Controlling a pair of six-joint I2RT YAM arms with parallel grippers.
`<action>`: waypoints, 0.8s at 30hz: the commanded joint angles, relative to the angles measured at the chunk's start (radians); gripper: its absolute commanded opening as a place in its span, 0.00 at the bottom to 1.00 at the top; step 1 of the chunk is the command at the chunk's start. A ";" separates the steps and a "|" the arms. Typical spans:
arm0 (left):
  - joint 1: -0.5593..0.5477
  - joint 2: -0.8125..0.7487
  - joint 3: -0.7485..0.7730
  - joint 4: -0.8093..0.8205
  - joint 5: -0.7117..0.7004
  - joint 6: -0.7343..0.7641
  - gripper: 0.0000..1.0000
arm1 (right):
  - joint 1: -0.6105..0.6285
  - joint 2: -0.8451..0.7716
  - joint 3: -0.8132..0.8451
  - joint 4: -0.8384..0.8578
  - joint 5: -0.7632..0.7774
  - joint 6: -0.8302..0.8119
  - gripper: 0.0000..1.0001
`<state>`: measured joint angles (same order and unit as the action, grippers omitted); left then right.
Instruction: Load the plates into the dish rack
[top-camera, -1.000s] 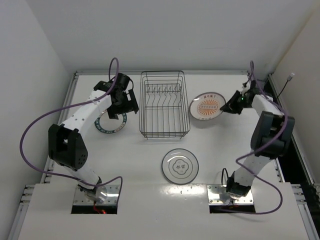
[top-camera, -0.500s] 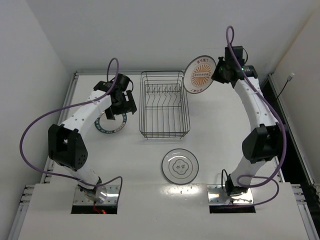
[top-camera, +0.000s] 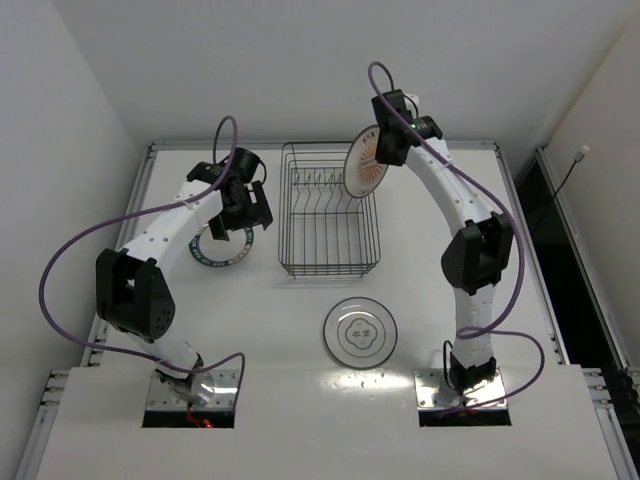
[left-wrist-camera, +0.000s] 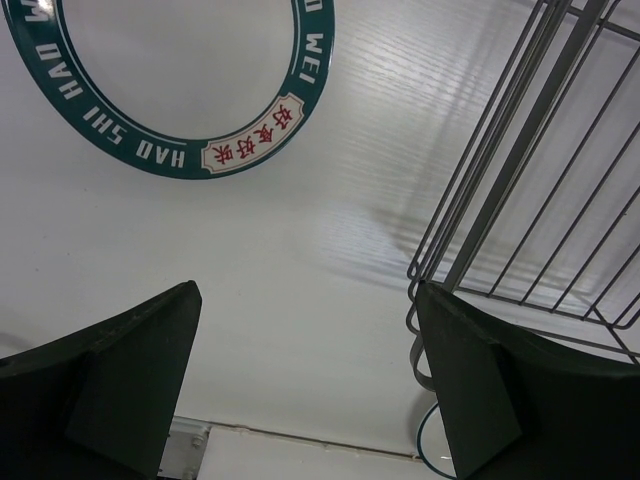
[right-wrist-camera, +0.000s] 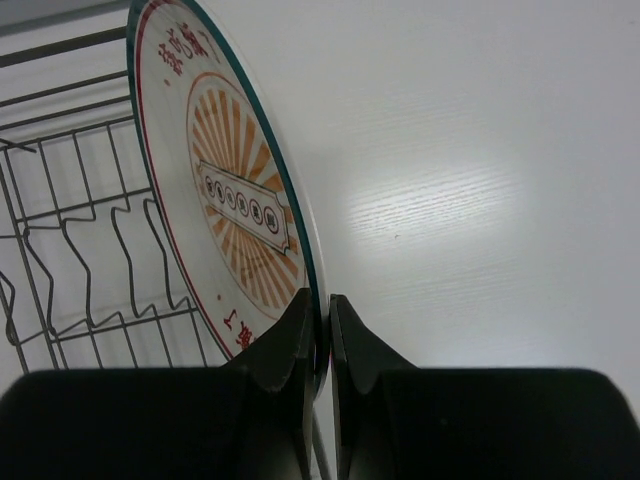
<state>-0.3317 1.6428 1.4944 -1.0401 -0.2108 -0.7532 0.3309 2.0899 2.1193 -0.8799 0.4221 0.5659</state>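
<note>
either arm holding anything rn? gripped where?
The right jaws pinch the rim of the orange plate, held on edge by the dish rack. The left jaws are open, holding nothing.

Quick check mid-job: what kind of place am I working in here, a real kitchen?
Probably a lab test bench, not a kitchen: a white table boxed in by plain white walls, two arms bolted to its near edge, and only a dish rack and three plates.
</note>
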 joint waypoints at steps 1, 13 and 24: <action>0.008 -0.046 -0.003 -0.006 -0.006 -0.011 0.87 | 0.036 -0.016 0.048 -0.033 0.158 -0.024 0.00; 0.008 -0.046 -0.013 -0.015 -0.006 -0.011 0.87 | 0.045 -0.087 0.062 -0.008 0.224 -0.064 0.00; 0.008 -0.046 -0.013 -0.015 -0.015 -0.011 0.87 | 0.054 -0.108 -0.015 -0.005 0.211 -0.055 0.00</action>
<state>-0.3317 1.6413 1.4868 -1.0500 -0.2111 -0.7532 0.3817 2.0453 2.1155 -0.9203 0.6003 0.5213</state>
